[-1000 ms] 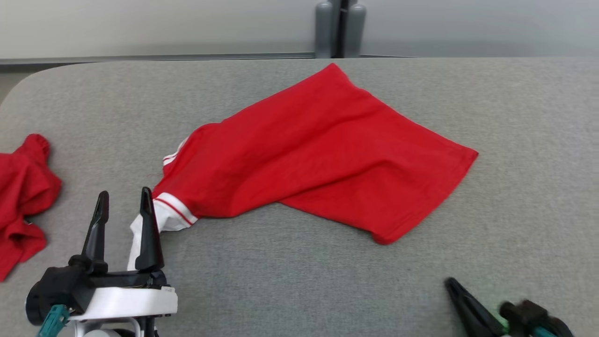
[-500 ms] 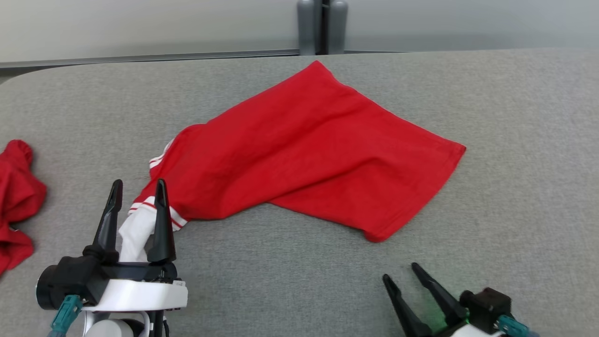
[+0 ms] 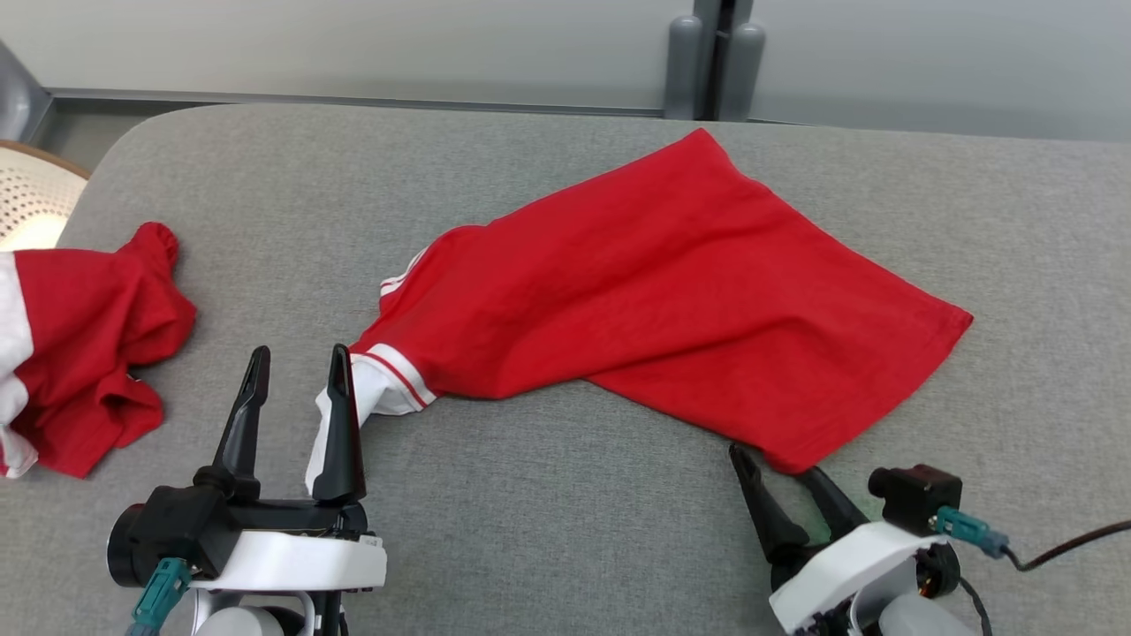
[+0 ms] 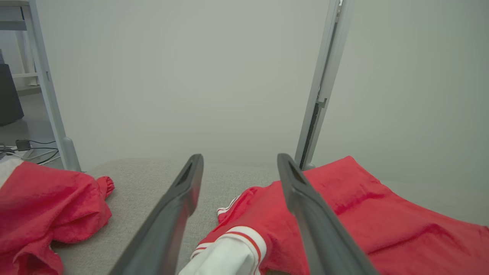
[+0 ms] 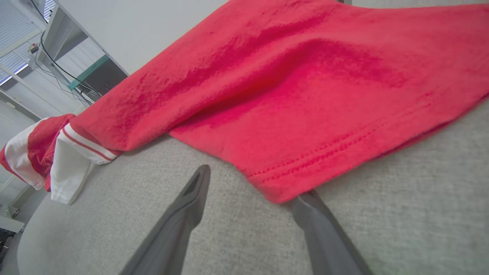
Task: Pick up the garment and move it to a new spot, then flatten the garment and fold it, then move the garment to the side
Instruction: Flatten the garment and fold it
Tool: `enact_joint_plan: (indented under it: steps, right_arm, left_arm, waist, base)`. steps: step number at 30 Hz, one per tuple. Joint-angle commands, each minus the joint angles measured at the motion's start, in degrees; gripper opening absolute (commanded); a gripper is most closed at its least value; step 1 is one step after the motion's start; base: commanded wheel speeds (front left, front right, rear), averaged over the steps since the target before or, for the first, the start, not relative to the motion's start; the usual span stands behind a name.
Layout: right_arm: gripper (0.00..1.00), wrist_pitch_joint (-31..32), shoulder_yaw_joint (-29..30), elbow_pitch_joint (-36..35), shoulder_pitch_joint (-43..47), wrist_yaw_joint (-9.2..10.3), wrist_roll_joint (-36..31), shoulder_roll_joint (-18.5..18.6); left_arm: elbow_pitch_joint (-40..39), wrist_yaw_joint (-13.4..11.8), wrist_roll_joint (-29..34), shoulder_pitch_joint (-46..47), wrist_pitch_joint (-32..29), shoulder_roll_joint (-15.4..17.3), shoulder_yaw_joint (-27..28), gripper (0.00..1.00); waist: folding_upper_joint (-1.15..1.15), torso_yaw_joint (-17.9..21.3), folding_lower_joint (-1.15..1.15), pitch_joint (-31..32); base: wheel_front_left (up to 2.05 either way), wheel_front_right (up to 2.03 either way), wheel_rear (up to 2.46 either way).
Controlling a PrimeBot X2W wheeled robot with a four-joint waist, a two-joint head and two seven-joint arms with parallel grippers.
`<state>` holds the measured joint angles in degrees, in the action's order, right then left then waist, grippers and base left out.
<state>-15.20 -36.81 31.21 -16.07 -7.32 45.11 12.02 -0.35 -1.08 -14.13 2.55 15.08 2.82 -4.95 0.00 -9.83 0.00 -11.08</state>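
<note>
Head view, we note the red garment (image 3: 671,291) spread across the middle of the grey padded table (image 3: 548,530), its white sleeve cuff just beside our left gripper (image 3: 300,353), fingers apart and empty, while our right gripper (image 3: 771,461), likewise spread, sits at the near hem corner.

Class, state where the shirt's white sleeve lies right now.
In the head view the white sleeve lies left of centre on the grey table, at the red shirt's left end, beside the left hand.
</note>
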Motion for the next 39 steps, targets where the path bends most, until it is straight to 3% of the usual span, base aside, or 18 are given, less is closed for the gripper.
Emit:
enact_joint_plan:
  steps: [1,2,3,4,5,10,22,27,31,32,33,39]
  right_arm:
    - [1.0,0.1,0.03,0.8,-0.34,-0.3,0.97,-0.66]
    - [1.0,0.1,0.15,1.24,-0.84,-0.3,1.28,-0.8]
    - [0.92,0.1,0.23,1.48,-1.36,-0.3,1.48,-0.91]
    - [0.39,0.1,0.4,1.61,-1.82,-0.3,1.6,-0.98]
    - [0.0,0.1,0.36,1.3,-2.17,-0.3,1.01,-0.83]
    - [0.0,0.08,-1.08,-1.63,-0.61,-0.23,-3.04,1.29]
    - [0.0,0.03,7.52,-15.37,13.88,-0.16,-11.24,6.86]
    - [0.0,0.03,9.24,-19.35,16.89,-0.16,-11.36,7.88]
    - [0.0,0.04,7.0,-20.38,17.27,-0.16,-5.81,7.13]
    - [0.22,0.04,6.41,-20.13,16.58,-0.16,-4.55,6.96]
    - [1.0,0.04,5.66,-19.6,15.9,-0.16,-3.18,6.7]
    - [1.0,0.04,2.32,-15.74,11.4,-0.16,8.0,4.0]
  left_arm:
    - [-0.28,-0.31,0.2,-0.19,0.09,0.16,-0.01,1.0]
    - [-0.35,-0.34,0.3,-0.2,0.09,0.16,0.06,1.0]
    - [-0.4,-0.37,0.31,-0.18,0.09,0.16,0.08,1.0]
    - [-0.46,-0.44,0.32,-0.13,0.1,0.16,0.11,1.0]
    - [-0.51,-0.44,0.32,-0.04,0.09,0.17,0.09,1.0]
    - [-0.62,-0.4,0.27,0.03,0.09,0.16,-0.17,1.0]
    - [-0.25,-0.72,-0.46,-1.31,0.1,0.17,0.59,1.0]
    - [-0.5,-0.96,-0.01,-1.43,0.1,0.18,0.67,1.0]
    - [-0.07,-0.59,0.48,-1.72,0.09,0.18,0.35,1.0]
    - [0.03,-0.44,0.78,-1.65,0.1,0.18,0.15,1.0]
    - [0.21,-0.37,0.95,-1.56,0.09,0.17,-0.09,1.0]
    - [0.25,-0.58,2.94,-1.24,0.1,0.17,-1.22,1.0]
  waist:
    - [0.0,-0.51,0.0,-0.18]
    - [0.0,-0.65,0.0,-0.29]
    - [0.0,-0.77,0.0,-0.41]
    - [0.0,-0.84,0.0,-0.55]
    - [0.0,-0.86,0.0,-0.7]
    - [0.0,-0.49,0.0,-0.99]
    - [0.0,5.04,0.0,1.15]
    - [0.0,6.34,0.0,1.9]
    - [0.0,6.9,0.0,2.43]
    - [0.0,6.81,0.0,2.6]
    - [0.0,6.62,0.0,2.79]
    - [0.0,4.14,0.0,2.94]
  base:
    - [0.0,0.0,0.0]
    - [0.0,0.0,0.0]
    - [0.0,0.0,0.0]
    - [0.0,0.0,0.0]
    - [0.0,0.0,0.0]
    - [0.0,0.0,0.0]
    - [0.0,0.0,0.0]
    - [0.0,0.0,0.0]
    - [0.0,0.0,0.0]
    - [0.0,0.0,0.0]
    - [0.0,0.0,0.0]
    - [0.0,0.0,0.0]
